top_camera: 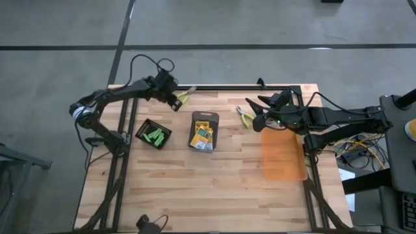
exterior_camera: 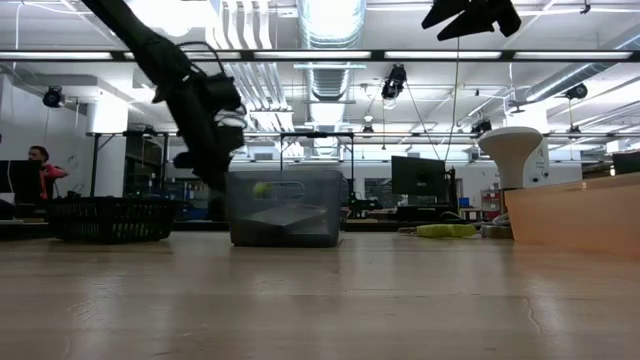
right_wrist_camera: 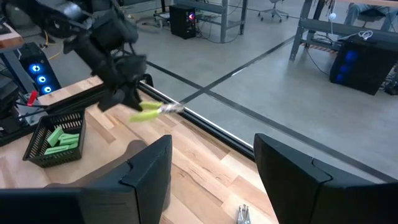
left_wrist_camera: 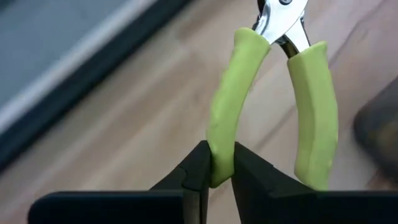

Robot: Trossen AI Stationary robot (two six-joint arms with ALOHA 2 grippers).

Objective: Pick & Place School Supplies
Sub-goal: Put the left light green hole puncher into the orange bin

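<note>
From table level most of the work is hard to read: the left arm is only a dark shape against the ceiling lights, and the grey tray (exterior_camera: 284, 208) shows as a cloudy box with one green spot through its wall. The second pliers (top_camera: 246, 117) lie on the counter (top_camera: 214, 195) just beside the right hand, and in the right wrist view only their metal tip peeks in at the edge. What is printed on the crayon boxes (top_camera: 203, 134) in the tray (top_camera: 203, 117) is too small to make out.

The left hand (left_wrist_camera: 216, 163) is pressed together on one handle of a pair of pliers (left_wrist_camera: 273, 93), near that handle's end; the other handle hangs free beside the fingers (left_wrist_camera: 194, 171). From above, that hand (top_camera: 174, 99) sits at the counter's far left edge with the pliers (top_camera: 184, 97) sticking out toward the middle, lifted off the wood. The right hand (top_camera: 255, 112) is spread wide and holds nothing, hovering near the far right part of the counter.

The pliers' handles are curved, sleeved in soft-looking yellow-green, and meet at bright steel jaws. The counter is pale planked wood. A black mesh basket (top_camera: 153, 133) holds short green sticks (top_camera: 155, 136), and a flat translucent orange sheet (top_camera: 283, 156) lies on the right.
</note>
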